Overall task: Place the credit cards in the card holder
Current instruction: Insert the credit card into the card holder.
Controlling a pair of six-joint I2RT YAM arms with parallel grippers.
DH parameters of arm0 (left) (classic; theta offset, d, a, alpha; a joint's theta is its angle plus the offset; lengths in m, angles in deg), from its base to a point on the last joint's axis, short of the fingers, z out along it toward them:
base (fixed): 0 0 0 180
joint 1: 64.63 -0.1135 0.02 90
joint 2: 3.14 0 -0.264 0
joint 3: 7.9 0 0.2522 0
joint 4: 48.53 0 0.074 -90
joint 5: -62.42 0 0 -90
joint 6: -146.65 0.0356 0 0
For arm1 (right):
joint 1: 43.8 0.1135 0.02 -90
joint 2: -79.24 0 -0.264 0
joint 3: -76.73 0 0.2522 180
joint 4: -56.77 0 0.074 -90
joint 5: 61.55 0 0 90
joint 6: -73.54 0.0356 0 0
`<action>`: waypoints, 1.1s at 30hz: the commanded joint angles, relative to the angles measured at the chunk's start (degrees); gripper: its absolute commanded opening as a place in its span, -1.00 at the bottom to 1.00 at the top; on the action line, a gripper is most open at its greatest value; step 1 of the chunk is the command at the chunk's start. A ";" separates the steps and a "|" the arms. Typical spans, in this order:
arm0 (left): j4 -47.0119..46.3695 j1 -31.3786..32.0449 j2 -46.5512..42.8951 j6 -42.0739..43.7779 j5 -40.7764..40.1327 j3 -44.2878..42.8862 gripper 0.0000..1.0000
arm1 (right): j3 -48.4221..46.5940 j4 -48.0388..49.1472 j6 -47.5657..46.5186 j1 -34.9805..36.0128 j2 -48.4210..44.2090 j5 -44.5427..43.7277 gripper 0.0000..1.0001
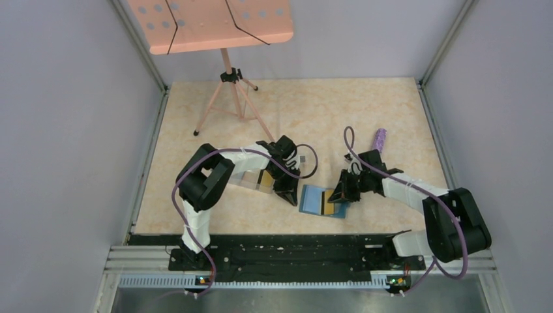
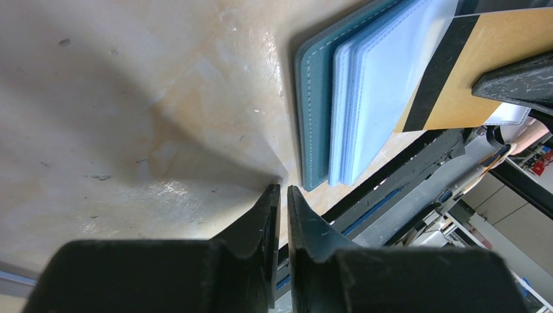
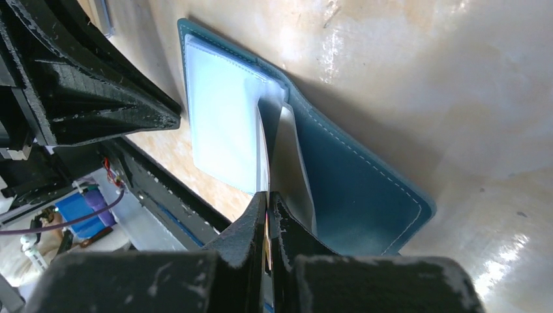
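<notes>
The teal card holder (image 1: 315, 199) lies open on the table, its light blue slots (image 2: 385, 85) facing up. My right gripper (image 1: 340, 193) is shut on a yellow-gold credit card with a black stripe (image 2: 486, 68) and holds it edge-on over the holder's right half (image 3: 355, 189), against the slots. My left gripper (image 2: 283, 192) is shut and empty, its tips down at the table just left of the holder (image 2: 313, 98). It also shows in the right wrist view (image 3: 98, 98). Another yellow card (image 1: 267, 178) lies in a clear box behind the left gripper.
The clear plastic box (image 1: 250, 180) sits under the left forearm. A purple cylinder (image 1: 379, 138) lies at the right rear. A pink music stand on a tripod (image 1: 228, 98) stands at the back left. The black rail (image 1: 280, 251) runs along the near edge.
</notes>
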 commanded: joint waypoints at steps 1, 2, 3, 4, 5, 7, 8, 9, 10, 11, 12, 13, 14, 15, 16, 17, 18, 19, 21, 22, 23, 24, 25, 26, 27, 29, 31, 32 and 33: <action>0.69 1.28 1.89 1.37 -3.71 1.27 -0.70 | -0.84 1.80 -1.78 -0.35 2.30 1.39 -1.00; 0.72 1.30 1.88 1.37 -3.75 1.12 -0.71 | -1.75 0.50 -2.42 -0.33 2.38 0.63 -1.00; 0.72 1.31 1.94 1.35 -3.78 1.18 -0.71 | -2.59 -0.79 -2.89 -0.31 2.29 -0.33 -1.00; 0.72 1.31 1.97 1.32 -3.84 1.18 -0.71 | -3.51 -2.05 -3.37 -0.30 2.08 -1.46 -1.00; 0.80 1.38 2.03 1.33 -3.95 1.30 -0.71 | -4.28 -3.19 -3.86 -0.28 1.89 -2.33 -1.00; 0.81 1.39 1.99 1.36 -3.99 1.28 -0.71 | -5.93 -5.40 -4.55 -0.27 1.49 -4.01 -1.00; 0.81 1.42 2.02 1.33 -4.04 1.29 -0.72 | -6.48 -6.08 -4.82 -0.29 1.27 -4.41 -1.00; 0.83 1.40 2.00 1.37 -4.06 1.31 -0.72 | -7.14 -6.83 -5.07 -0.33 1.06 -4.88 -1.00; 0.81 1.39 2.09 1.32 -3.99 1.26 -0.72 | -7.76 -7.77 -5.49 -0.28 0.96 -5.81 -1.00; 0.81 1.45 2.14 1.29 -3.97 1.23 -0.72 | -8.16 -8.42 -5.69 -0.28 0.94 -6.19 -1.00; 0.81 1.50 2.22 1.27 -3.97 1.22 -0.72 | -8.37 -8.71 -5.92 -0.30 1.05 -6.47 -1.00; 0.85 1.48 2.37 1.22 -3.92 1.12 -0.73 | -8.36 -8.68 -5.97 -0.32 0.99 -6.55 -1.00; 0.84 1.56 2.45 1.26 -3.81 1.09 -0.73 | -8.20 -8.43 -5.97 -0.34 1.25 -6.59 -1.00; 0.81 1.65 2.49 1.28 -3.80 1.01 -0.73 | -7.87 -7.86 -5.90 -0.35 1.54 -6.40 -1.00; 0.81 1.66 2.49 1.23 -3.73 0.97 -0.73 | -7.28 -7.17 -5.51 -0.28 1.93 -5.93 -1.00; 0.81 1.74 2.57 1.18 -3.71 0.93 -0.73 | -6.63 -6.13 -5.04 -0.32 2.28 -5.28 -1.00; 0.81 1.79 2.57 1.15 -3.71 0.92 -0.73 | -5.92 -5.05 -4.36 -0.32 2.47 -4.55 -1.00; 0.81 1.83 2.56 1.19 -3.71 0.97 -0.73 | -4.98 -3.47 -3.47 -0.32 2.59 -3.82 -1.00; 0.81 1.83 2.50 1.15 -3.62 0.97 -0.74 | -3.36 -1.71 -1.85 -0.32 2.42 -3.02 -1.00; 0.81 1.83 2.53 1.11 -3.62 0.93 -0.74 | -2.58 -0.92 -1.08 -0.32 2.20 -2.65 -1.00; 0.82 1.90 2.55 1.11 -3.60 0.95 -0.74 | -1.62 -0.23 -0.25 -0.32 1.96 -2.41 -1.00; 0.81 1.92 2.52 1.11 -3.56 0.95 -0.74 | -0.90 0.38 0.39 -0.30 1.57 -2.23 -1.00; 0.81 1.92 2.51 1.11 -3.53 0.97 -0.74 | -0.20 1.05 1.03 -0.34 1.26 -1.91 -1.00; 0.81 1.92 2.59 1.11 -3.53 0.92 -0.74 | 0.26 1.41 1.38 -0.34 1.01 -1.87 -1.00; 0.74 1.99 2.64 1.06 -3.48 0.86 -0.74 | 0.69 1.53 1.68 -0.31 0.83 -2.04 -1.00; 0.70 2.01 2.75 1.02 -3.39 0.80 -0.74 | 1.59 2.52 2.21 -0.34 0.79 -1.72 -1.00; 0.73 2.10 2.86 1.02 -3.27 0.72 -0.74 | 2.66 3.85 2.63 -0.27 0.89 -1.38 -1.00; 0.72 2.17 2.91 1.02 -3.31 0.70 -0.74 | 3.08 4.55 2.80 -0.32 1.19 -1.28 -1.00; 0.80 2.18 2.90 1.02 -3.28 0.61 -0.74 | 3.34 5.64 3.01 -0.29 1.39 -0.97 -1.00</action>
